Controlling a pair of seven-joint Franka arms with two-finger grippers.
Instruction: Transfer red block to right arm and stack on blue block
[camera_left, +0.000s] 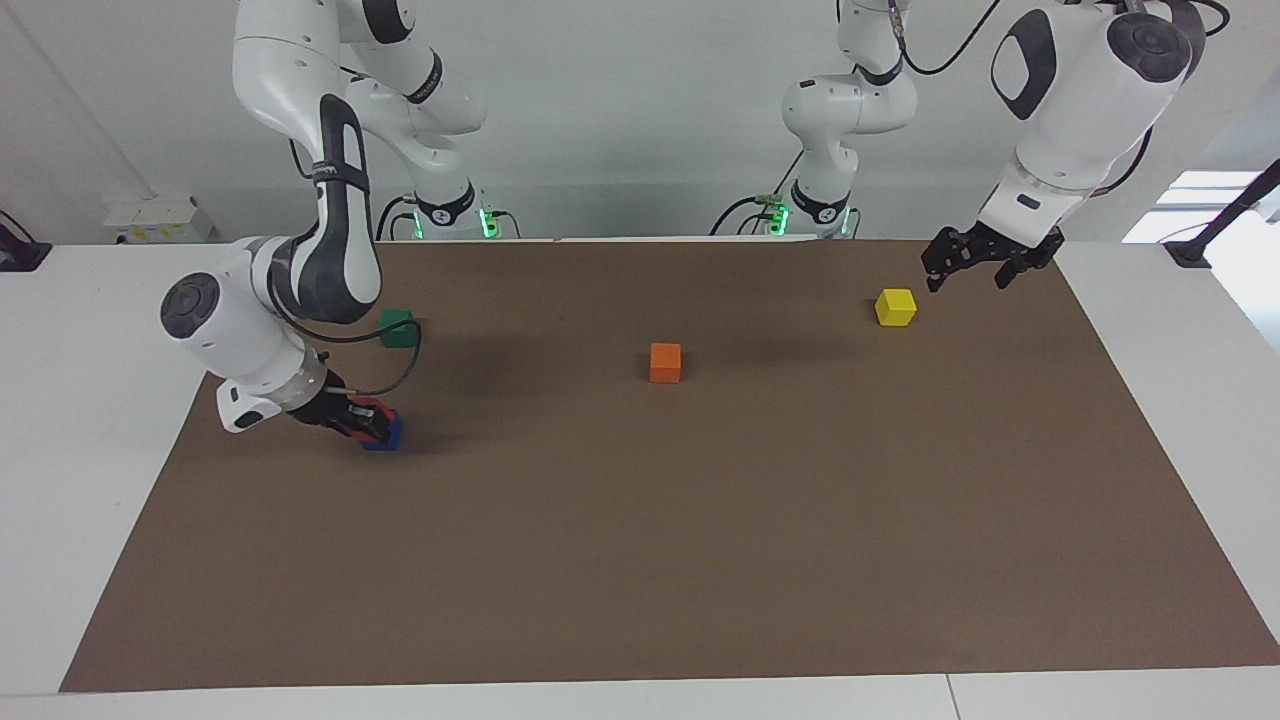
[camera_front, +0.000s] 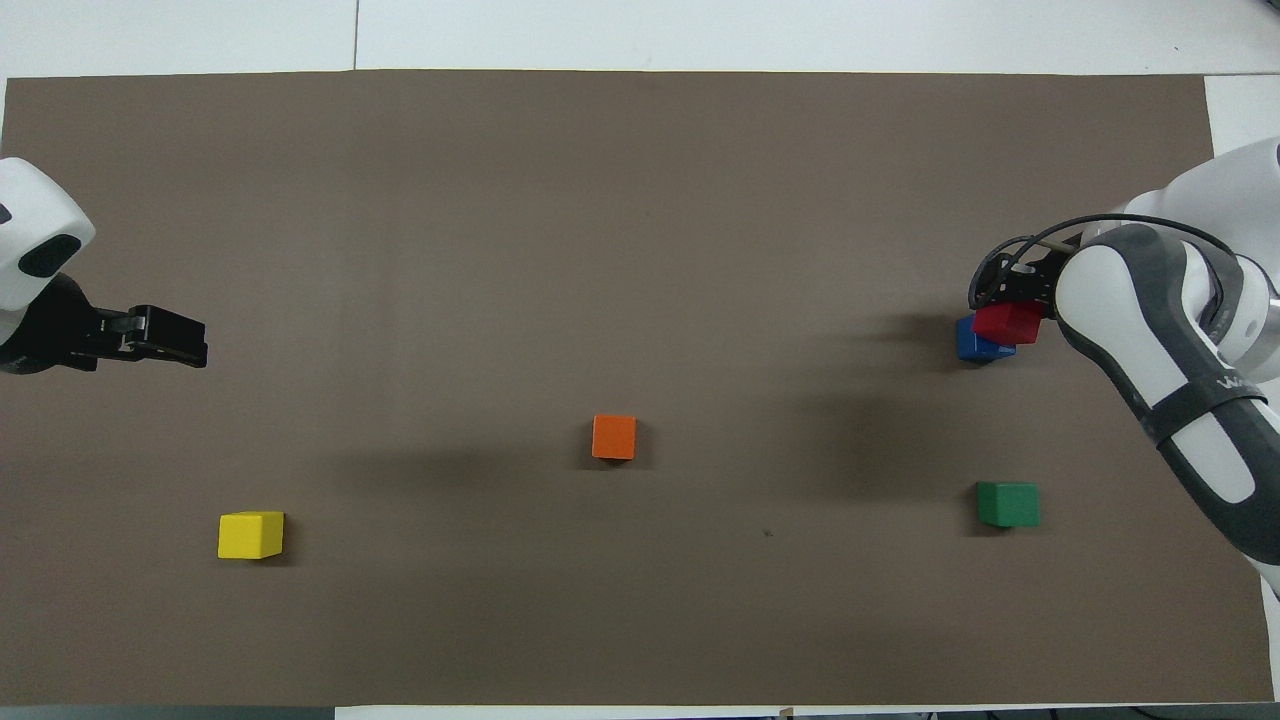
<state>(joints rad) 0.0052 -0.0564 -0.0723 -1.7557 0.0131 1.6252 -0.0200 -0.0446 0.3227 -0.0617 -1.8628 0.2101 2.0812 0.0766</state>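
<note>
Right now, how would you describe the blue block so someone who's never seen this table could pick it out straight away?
Start at the brown mat and go to the right arm's end. There the right gripper holds the red block over the blue block, which lies farther from the robots than the green block. It is the only deep blue cube and the only one with another cube above it.

A white table (camera_left: 90, 420) carries a brown mat (camera_left: 700, 540). On the mat lie a yellow cube (camera_left: 895, 307), an orange cube (camera_left: 665, 362), a green cube (camera_left: 397, 327) and the blue block (camera_left: 388, 436), the last apparently resting flat, though largely covered.
</note>
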